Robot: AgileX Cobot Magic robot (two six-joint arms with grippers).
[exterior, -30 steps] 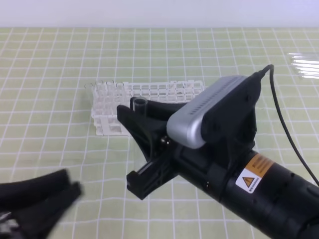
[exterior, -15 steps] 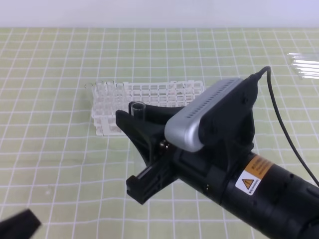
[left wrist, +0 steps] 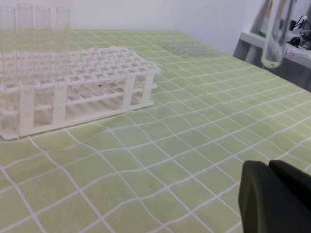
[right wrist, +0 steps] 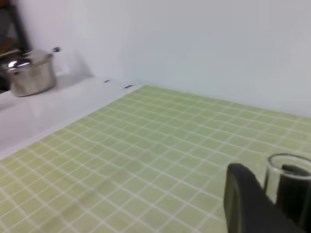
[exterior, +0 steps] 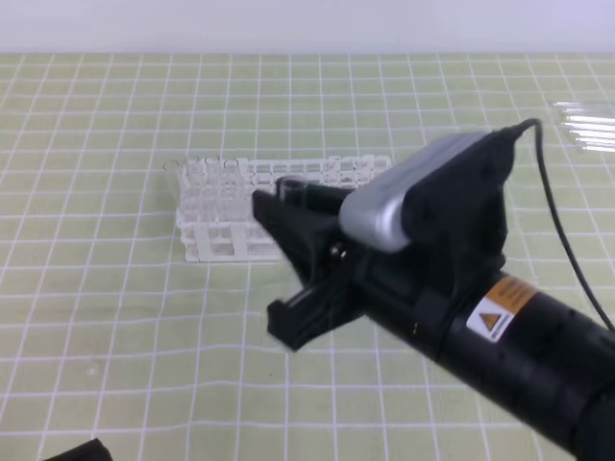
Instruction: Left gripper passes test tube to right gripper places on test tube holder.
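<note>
The right gripper [exterior: 306,252] reaches over the test tube holder [exterior: 223,206], jaws clamping the upright test tube [exterior: 291,185], its lower length hidden.

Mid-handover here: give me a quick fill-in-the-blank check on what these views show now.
1. The slender clear glass test tube is held by the ____ claw.
2. The white plastic grid rack stands on a ____ checked mat.
3. Several clear tubes stand at the rack's ____ end in the high view.

Missing words: right; green; left
</note>
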